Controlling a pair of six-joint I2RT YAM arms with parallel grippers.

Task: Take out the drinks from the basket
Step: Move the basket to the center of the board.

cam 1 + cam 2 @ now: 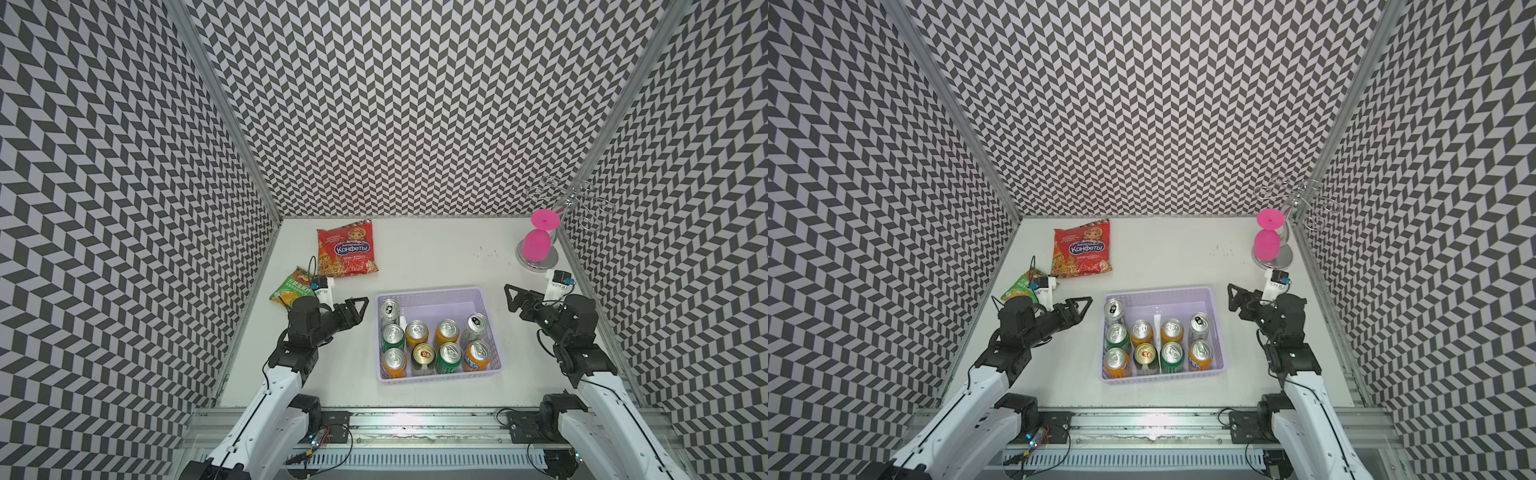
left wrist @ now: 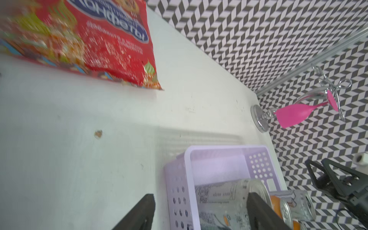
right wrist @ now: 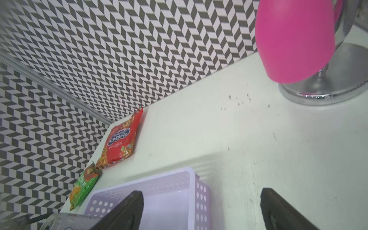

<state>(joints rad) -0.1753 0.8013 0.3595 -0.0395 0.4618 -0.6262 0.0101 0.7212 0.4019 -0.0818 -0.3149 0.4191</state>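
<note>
Cans (image 1: 447, 332), nine of them, stand upright in the lavender basket (image 1: 432, 293), which sits on the table (image 1: 436, 257) between the two arms. None is out yet.

The left gripper (image 1: 360, 305) hangs just outside the basket wall nearest it, jaws spread wide and holding nothing. The right gripper (image 1: 510, 297) is spread and empty too, but stands a little farther from its own side of the basket. To my eye the left arm is the nearer one.

It faces the slim silver can (image 1: 390, 312) in the basket corner straight ahead of its fingertips, just past the lattice wall. That can's long axis runs up and down, and the wall stands between it and the jaws. I'd judge the approach has to rise over the rim and come down around the can, not push in level.

The left wrist view shows what the top views cannot: the basket wall and the silver can (image 2: 225, 196) both lie in the gap between the gripper's fingers. Both top views show the whole row instead. A green can (image 1: 393, 334) stands just beside the silver one on the side toward the arm's base, so a finger has little room there. The right wrist view looks over the basket's bare end (image 3: 169, 201), and I can't make out any can clearly there.
</note>
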